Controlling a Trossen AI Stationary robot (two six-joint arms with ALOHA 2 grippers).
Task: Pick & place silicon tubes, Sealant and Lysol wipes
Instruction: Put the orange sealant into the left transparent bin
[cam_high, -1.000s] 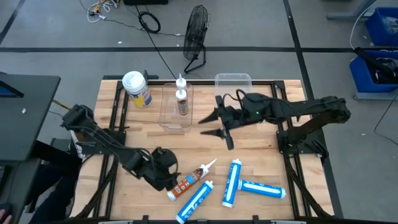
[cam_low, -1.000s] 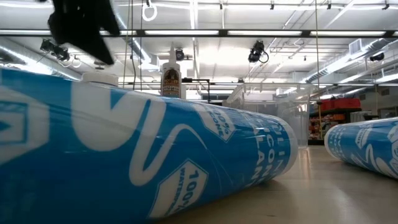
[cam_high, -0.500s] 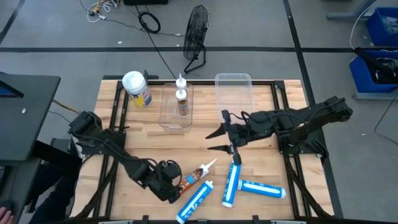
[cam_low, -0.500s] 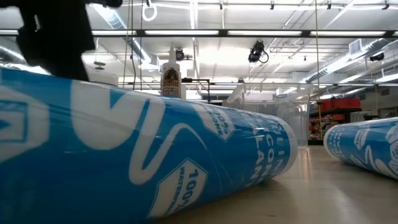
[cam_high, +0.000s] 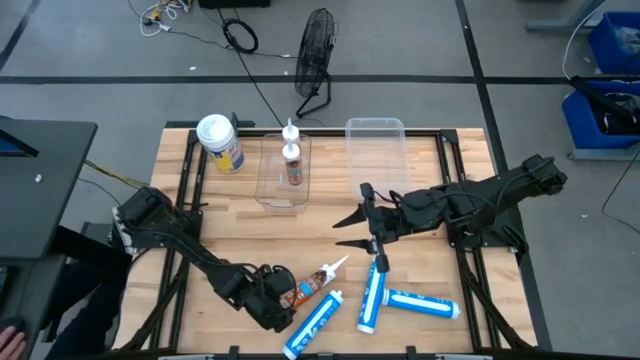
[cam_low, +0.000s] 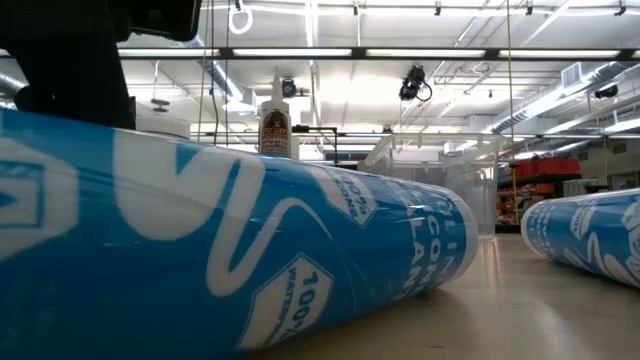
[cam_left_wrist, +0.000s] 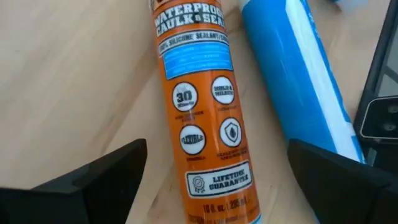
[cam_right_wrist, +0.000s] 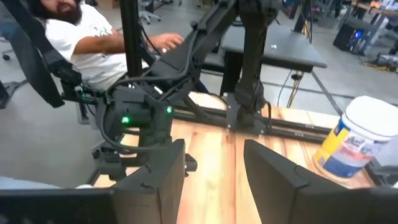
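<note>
With our left gripper (cam_high: 283, 304) spread wide over the orange sealant tube (cam_left_wrist: 202, 118) near the table's (cam_high: 230, 220) front edge, we judge the pick is beginning: next, lower and close squarely on it. Our right gripper (cam_high: 352, 228) waits mid-table, fingers part open, empty; the Lysol wipes (cam_high: 220, 143) stand at the back left corner.

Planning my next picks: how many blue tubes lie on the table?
3, all at the near edge: one beside the orange caulk tube, one centre, one right. None looks hidden.

Black fan (cam_high: 317, 50) on floor beyond table, cables (cam_high: 240, 35) beside it. Blue bins (cam_high: 610, 60) far right. Seated person (cam_right_wrist: 93, 43) past the table, white shirt.
</note>
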